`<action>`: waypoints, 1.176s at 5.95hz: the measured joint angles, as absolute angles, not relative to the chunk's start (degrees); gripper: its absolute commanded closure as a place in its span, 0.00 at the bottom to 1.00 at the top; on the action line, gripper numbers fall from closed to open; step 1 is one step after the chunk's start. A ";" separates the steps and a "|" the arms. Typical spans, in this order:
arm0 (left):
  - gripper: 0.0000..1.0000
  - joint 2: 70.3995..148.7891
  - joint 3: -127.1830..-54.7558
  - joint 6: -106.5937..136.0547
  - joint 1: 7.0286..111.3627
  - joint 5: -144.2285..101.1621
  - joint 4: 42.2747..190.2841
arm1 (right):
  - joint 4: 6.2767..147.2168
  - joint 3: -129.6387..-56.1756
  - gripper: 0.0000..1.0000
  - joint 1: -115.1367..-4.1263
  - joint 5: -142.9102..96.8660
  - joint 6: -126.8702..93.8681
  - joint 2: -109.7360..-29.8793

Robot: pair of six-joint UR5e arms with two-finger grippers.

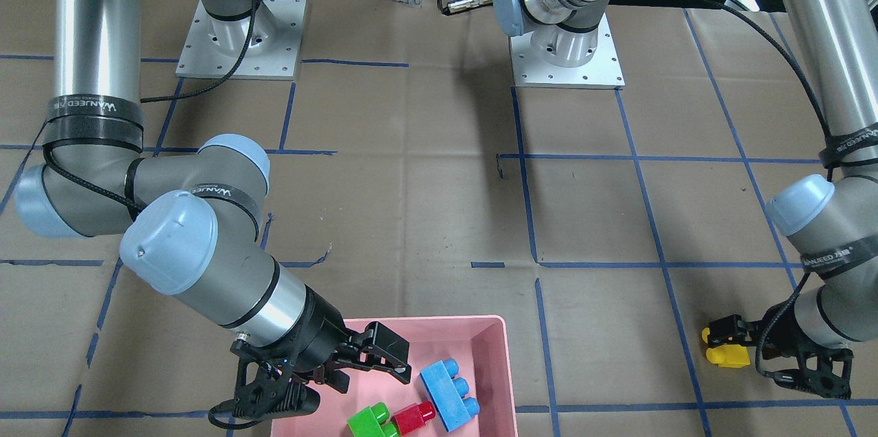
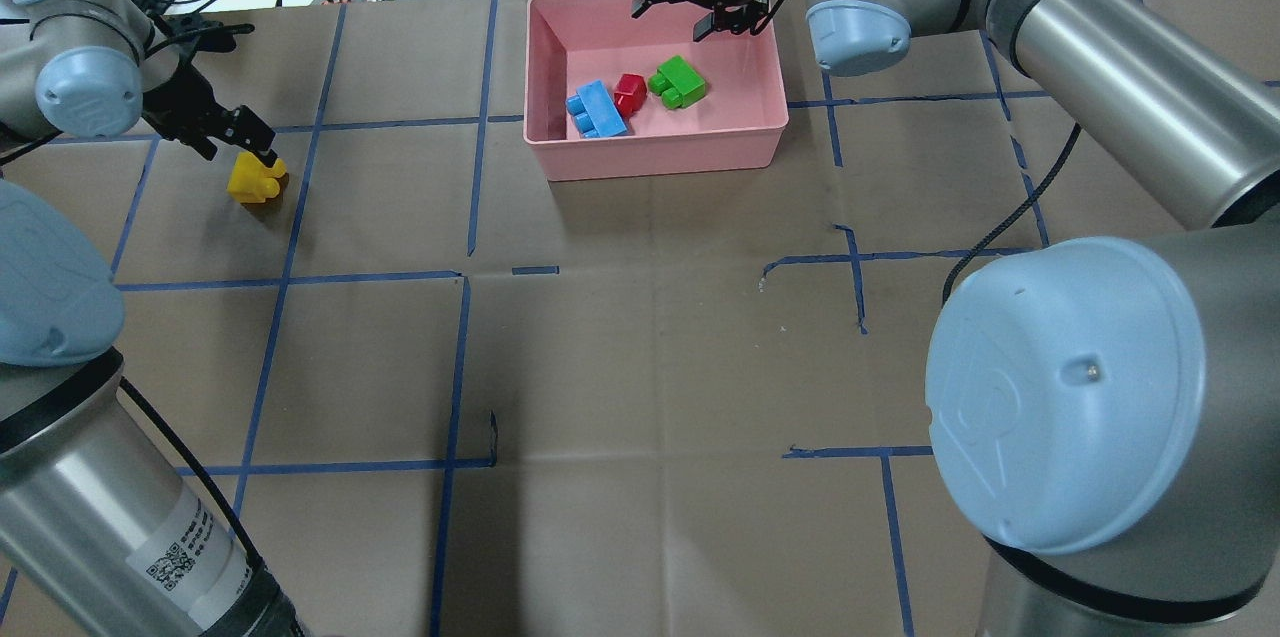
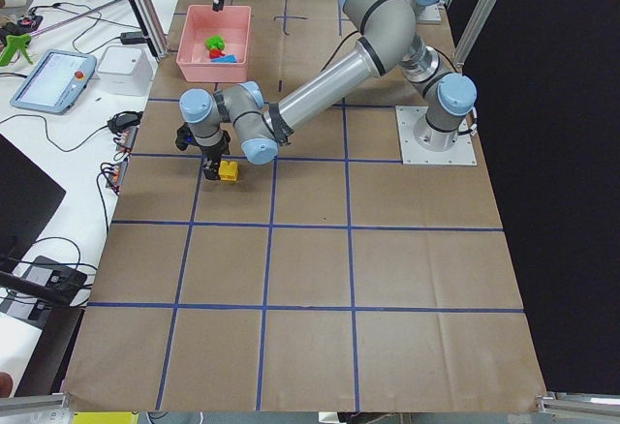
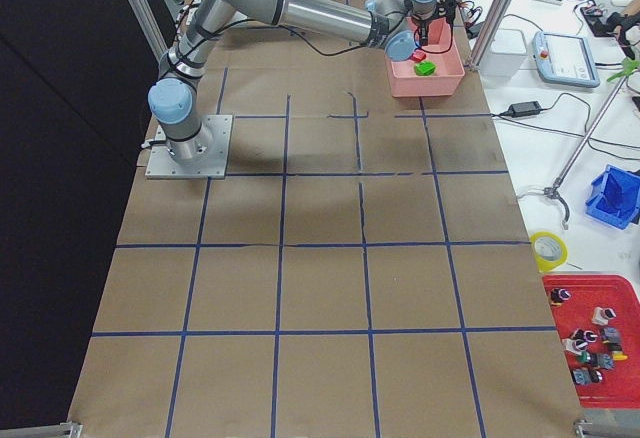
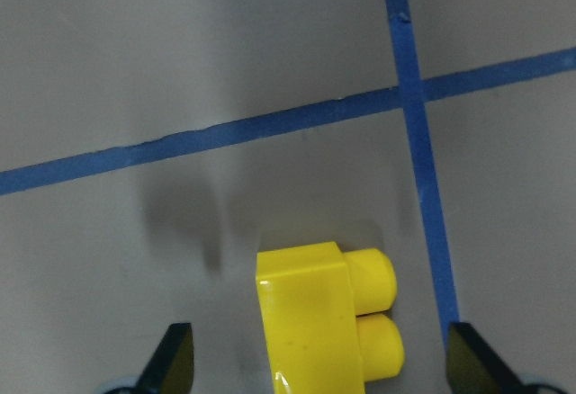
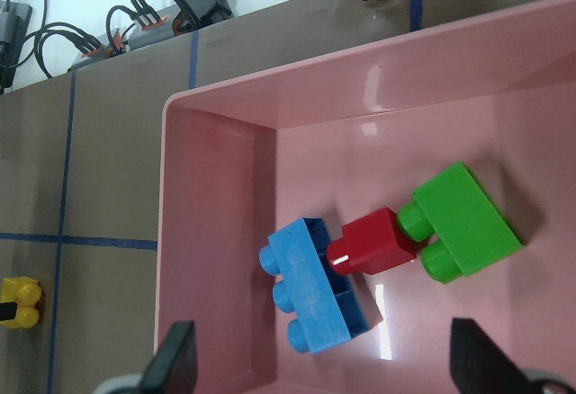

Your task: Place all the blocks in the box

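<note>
My left fingers [image 5: 173,358] spread open over the glossy yellow two-stud plastic brick [image 5: 315,322] on the paper-covered bench [image 5: 180,52]. My right fingers [image 6: 176,358] hang open above the shallow pink plastic tray [image 6: 216,196], which holds a green brick [image 6: 463,219], a red brick [image 6: 373,241] and a blue brick [image 6: 315,286].

Pink box [image 2: 660,157]; green block [image 2: 678,82], red block [image 2: 630,95], blue block [image 2: 597,110], yellow block [image 2: 256,179]
</note>
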State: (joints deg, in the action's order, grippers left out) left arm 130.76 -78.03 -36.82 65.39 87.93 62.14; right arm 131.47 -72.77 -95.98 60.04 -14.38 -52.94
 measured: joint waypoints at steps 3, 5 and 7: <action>0.10 131.92 -79.67 -36.85 65.42 87.65 60.34 | 105.88 -75.67 0.00 -93.31 65.12 0.05 -64.11; 0.47 131.87 -79.50 -36.86 65.40 87.55 60.23 | 87.27 -77.72 0.00 -91.39 78.85 8.67 -74.98; 0.80 131.92 -78.85 -37.04 65.39 87.54 60.25 | 81.09 -85.83 0.00 -91.24 84.56 4.70 -88.44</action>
